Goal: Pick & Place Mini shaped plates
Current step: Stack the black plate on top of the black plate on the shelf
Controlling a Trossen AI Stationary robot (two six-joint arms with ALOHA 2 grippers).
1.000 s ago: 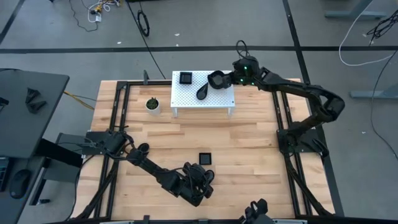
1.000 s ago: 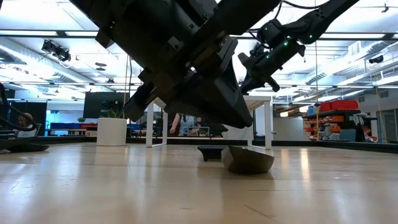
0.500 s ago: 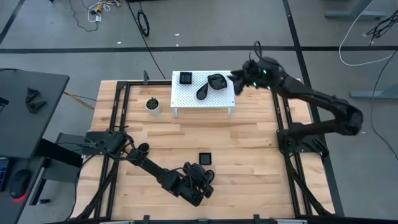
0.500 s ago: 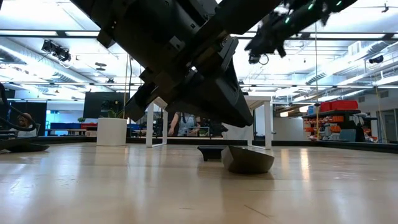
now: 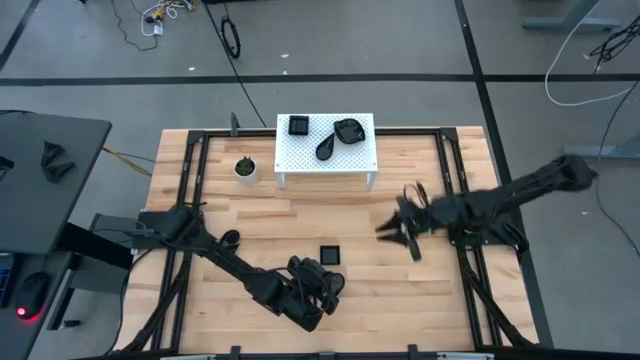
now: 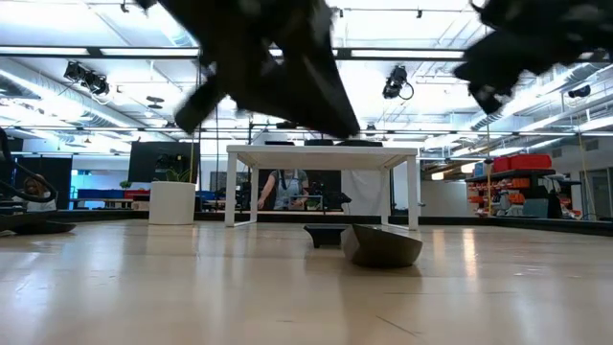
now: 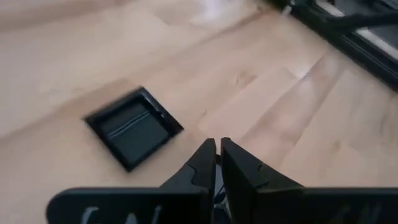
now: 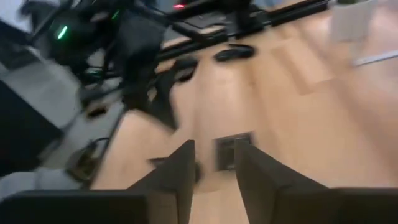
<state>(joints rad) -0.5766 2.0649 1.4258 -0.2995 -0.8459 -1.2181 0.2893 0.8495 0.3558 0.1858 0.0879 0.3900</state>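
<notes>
While the left gripper (image 5: 318, 290) hangs near the table's front edge with its fingers pressed together on nothing, 1 square plate (image 5: 331, 254) lies flat on the bare wood just beyond it, square in the left wrist view. The right gripper (image 5: 402, 232), fingers parted and empty, is above the table's middle right, pointing toward that plate. Farther back, 3 more mini shaped plates rest on the white perforated stand (image 5: 300, 152): a square one (image 5: 299, 125), a teardrop (image 5: 326, 149) and a rounded leaf shape (image 5: 348, 129). A small potted plant (image 5: 245, 168) stands beside the stand. The glossy black dishes look light, rigid and probably slippery, possibly brittle; a pinch across a raised rim seems the surest hold.
</notes>
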